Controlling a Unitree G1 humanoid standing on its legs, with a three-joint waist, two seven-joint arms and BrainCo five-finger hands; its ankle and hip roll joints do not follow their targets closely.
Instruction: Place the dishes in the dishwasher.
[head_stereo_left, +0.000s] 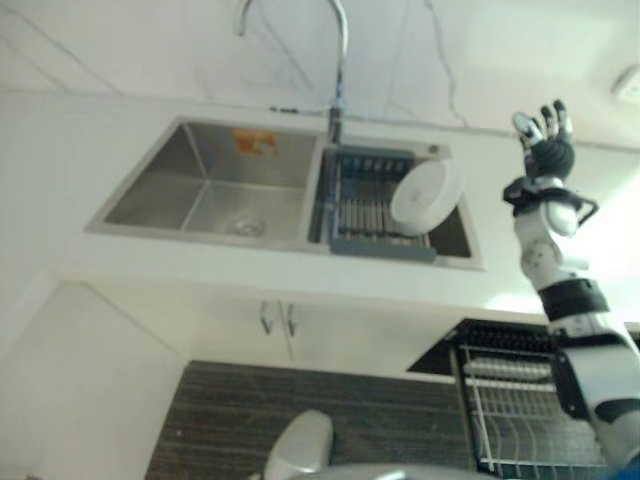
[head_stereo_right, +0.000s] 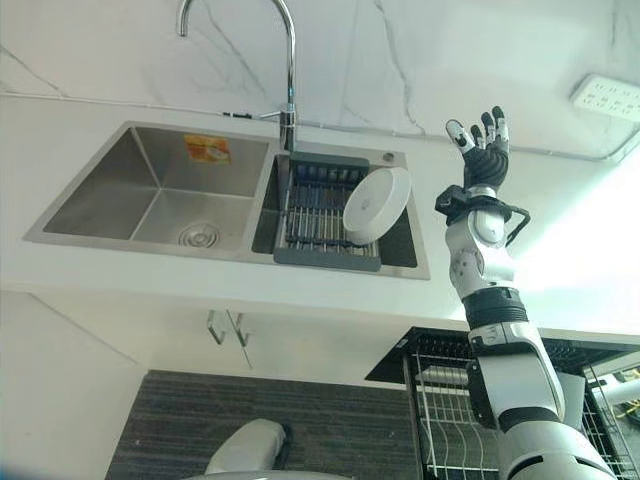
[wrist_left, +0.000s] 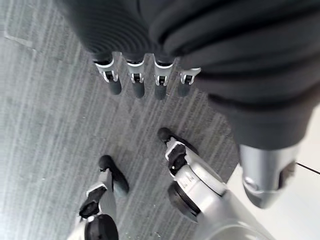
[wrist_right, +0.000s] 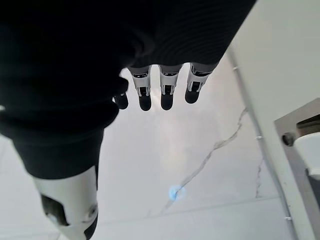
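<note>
The right hand (head_stereo_right: 484, 140) is raised above the counter (head_stereo_right: 90, 265), its fingers (wrist_right: 167, 95) straight and spread, holding nothing; in its wrist view they point at the marbled wall (wrist_right: 200, 165) with bare space past them. To the left of this hand and a little lower, apart from it, a white round dish (head_stereo_right: 377, 204) leans tilted in a dark drying rack (head_stereo_right: 318, 222) that sits in the right basin of a steel double sink (head_stereo_right: 150, 195). The dish rests against the rack's right end, the side nearest the hand. Further left of the hand, the left basin shows only its drain and an orange label, and a curved tap (head_stereo_right: 285, 60) rises from the sink's back edge between the two basins. Up and to the right of the hand, a white socket strip (head_stereo_right: 608, 97) is fixed on the wall.

Well below the hand, beside the forearm, the pulled-out wire basket of the dishwasher (head_stereo_right: 450, 410) shows under the counter edge; what lies in it seems to be bare wire and perhaps a pale item, but the view is too poor to be sure.

The left hand (wrist_left: 145, 82) hangs over the grey striped floor (wrist_left: 45, 125), its fingers relaxed and straight, grasping nothing.
</note>
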